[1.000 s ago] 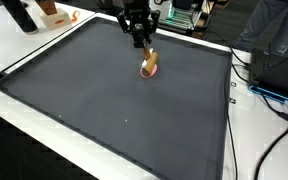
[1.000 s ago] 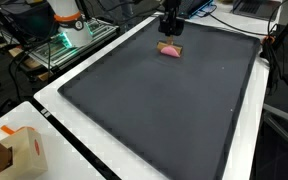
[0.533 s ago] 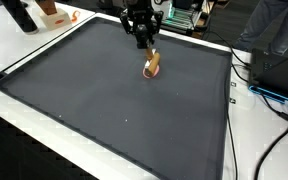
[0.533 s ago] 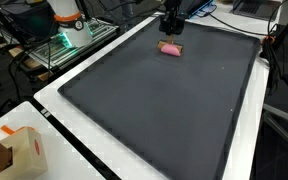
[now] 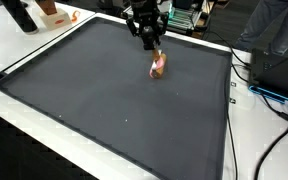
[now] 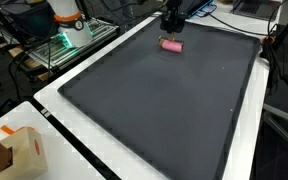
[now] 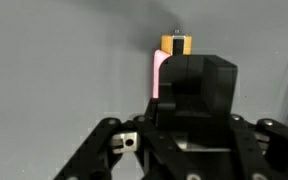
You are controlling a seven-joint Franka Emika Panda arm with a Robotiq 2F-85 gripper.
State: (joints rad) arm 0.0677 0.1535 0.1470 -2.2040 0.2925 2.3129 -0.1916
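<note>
A tan roller with pink dough wrapped round it rests on the far part of the black mat. My gripper comes down on it from above and is shut on it. In the wrist view the black fingers stand about half open, hiding most of the roller. Only its pink side and tan tip show beyond them.
The mat lies on a white table. A cardboard box stands at the near corner. A green-lit rack and an orange-and-white object stand beyond the mat's edge. Cables run beside it.
The gripper has moved a little toward the mat's far edge, taking the roller with it; the pink dough now wraps further round the roller than a second ago.
</note>
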